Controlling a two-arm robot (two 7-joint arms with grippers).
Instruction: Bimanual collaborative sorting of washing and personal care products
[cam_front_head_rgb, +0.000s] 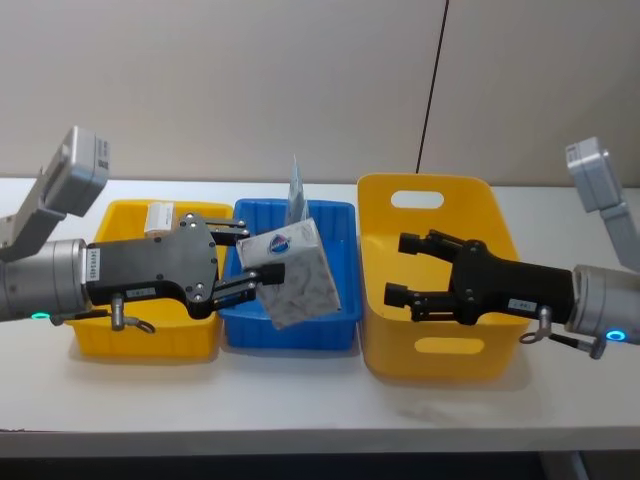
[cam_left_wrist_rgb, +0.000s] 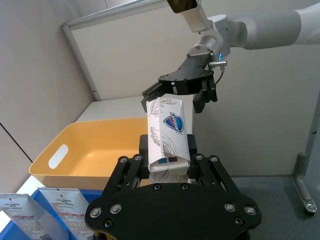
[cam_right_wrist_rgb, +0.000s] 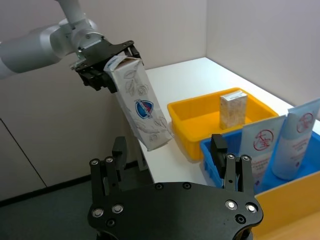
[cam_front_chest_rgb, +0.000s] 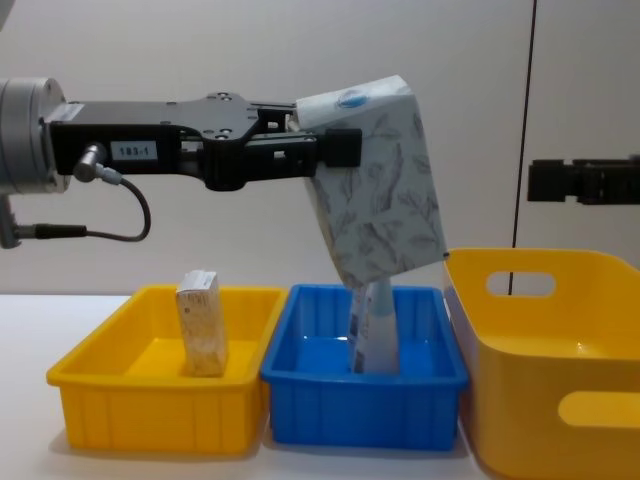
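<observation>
Head view: we see the left gripper (cam_front_head_rgb: 258, 255) clamped on a white pack with grey leaf print (cam_front_head_rgb: 300, 285). It holds the pack tilted in the air over the blue bin (cam_front_head_rgb: 290, 338). The gripper's body covers part of the small yellow bin (cam_front_head_rgb: 140, 340) to the robot's left. A tan and white box (cam_front_head_rgb: 158, 215) stands upright in that bin. The right gripper (cam_front_head_rgb: 398, 268) hangs over the large yellow bin (cam_front_head_rgb: 430, 350), with its fingers spread wide and nothing between them.

In the chest view, we note that the pack is only just above the blue bin's rim. Its lower end hides the top of a pale-blue pouch (cam_front_chest_rgb: 375, 340) that stands in the blue bin. The three bins sit side by side on the white table (cam_front_head_rgb: 300, 412), with the blue one in the middle. In the right wrist view, we count two pouches leaning upright in the blue bin.
</observation>
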